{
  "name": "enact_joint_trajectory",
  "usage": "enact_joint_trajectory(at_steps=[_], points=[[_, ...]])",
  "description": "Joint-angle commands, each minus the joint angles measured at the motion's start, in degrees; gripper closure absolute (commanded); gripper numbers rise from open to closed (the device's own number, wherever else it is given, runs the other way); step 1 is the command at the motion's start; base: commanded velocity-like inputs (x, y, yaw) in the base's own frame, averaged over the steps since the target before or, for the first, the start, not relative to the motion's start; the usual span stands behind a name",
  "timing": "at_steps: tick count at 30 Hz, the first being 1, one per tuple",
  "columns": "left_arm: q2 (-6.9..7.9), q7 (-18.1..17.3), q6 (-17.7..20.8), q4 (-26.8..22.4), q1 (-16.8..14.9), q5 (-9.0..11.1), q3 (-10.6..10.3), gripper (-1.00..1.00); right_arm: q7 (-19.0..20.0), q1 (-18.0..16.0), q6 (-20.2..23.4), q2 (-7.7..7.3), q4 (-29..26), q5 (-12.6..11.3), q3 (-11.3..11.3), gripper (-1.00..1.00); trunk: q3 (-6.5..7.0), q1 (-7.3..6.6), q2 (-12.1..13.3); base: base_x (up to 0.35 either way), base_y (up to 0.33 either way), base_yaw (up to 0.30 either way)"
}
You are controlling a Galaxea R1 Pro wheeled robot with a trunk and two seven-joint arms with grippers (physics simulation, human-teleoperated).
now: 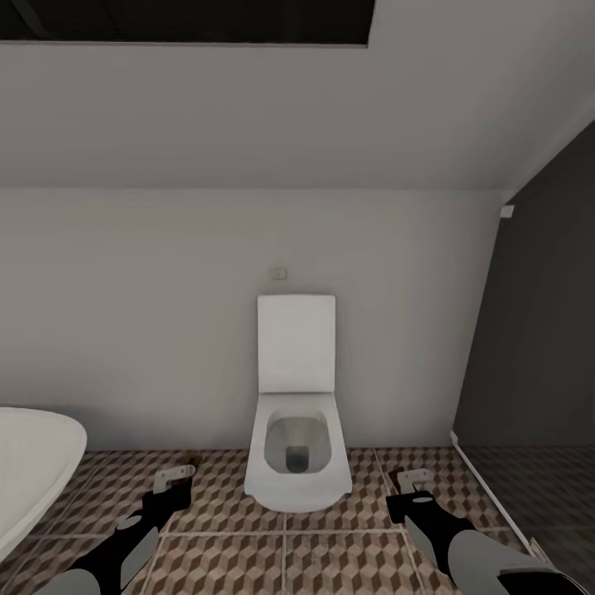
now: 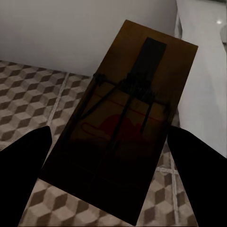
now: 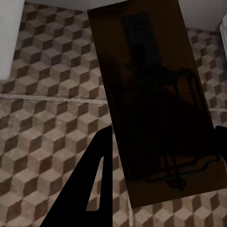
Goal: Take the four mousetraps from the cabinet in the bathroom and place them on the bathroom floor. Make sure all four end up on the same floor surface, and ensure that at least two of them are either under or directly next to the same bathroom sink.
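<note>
My left gripper [image 1: 175, 478] hangs low over the cube-patterned bathroom floor [image 1: 216, 498], between the bathtub and the toilet. In the left wrist view its black fingers [image 2: 26, 165] are shut on a tan-brown mousetrap [image 2: 124, 127] with dark wire parts, held flat above the tiles. My right gripper [image 1: 411, 481] hovers over the floor on the toilet's other side. Its fingers [image 3: 94, 182] are shut on a second mousetrap [image 3: 151, 104]. The cabinet and the bathroom sink are out of view.
A white toilet [image 1: 296, 446] with raised lid stands against the pale wall straight ahead. A rounded white bathtub [image 1: 29, 471] fills the lower left. A dark wall panel [image 1: 537, 330] with a pale floor strip closes the right side.
</note>
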Motion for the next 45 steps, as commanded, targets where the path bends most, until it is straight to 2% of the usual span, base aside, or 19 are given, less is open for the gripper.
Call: enact_joint_trajectory(at_steps=[1, 19, 31, 45], points=[[0.05, 0.0, -0.1, 0.0, -0.1, 0.6, -0.4, 1.0, -0.1, 0.0, 0.5, -0.01, -0.1, 0.5, 0.2, 1.0, -0.25, 0.22, -0.4, 0.0, 0.0, 0.0], [0.05, 0.1, 0.5, -0.1, 0.0, 0.5, -0.6, 1.0, -0.2, 0.0, 0.3, -0.03, -0.1, 0.5, 0.3, 1.0, -3.48, 4.17, -7.7, 0.0, 0.0, 0.0], [-0.01, 0.2, 0.5, -0.1, -0.1, 0.4, -0.6, 1.0, -0.2, 0.0, -2.6, 0.04, -0.1, 0.7, 0.6, 1.0, -5.63, 6.81, -12.5, 0.0, 0.0, 0.0], [0.04, 0.2, 0.5, -0.1, -0.1, 0.4, -0.7, 1.0, -0.2, 0.0, -2.5, 0.06, -0.1, 1.1, 0.8, 1.0, -8.14, 9.88, -18.1, 0.0, 0.0, 0.0]])
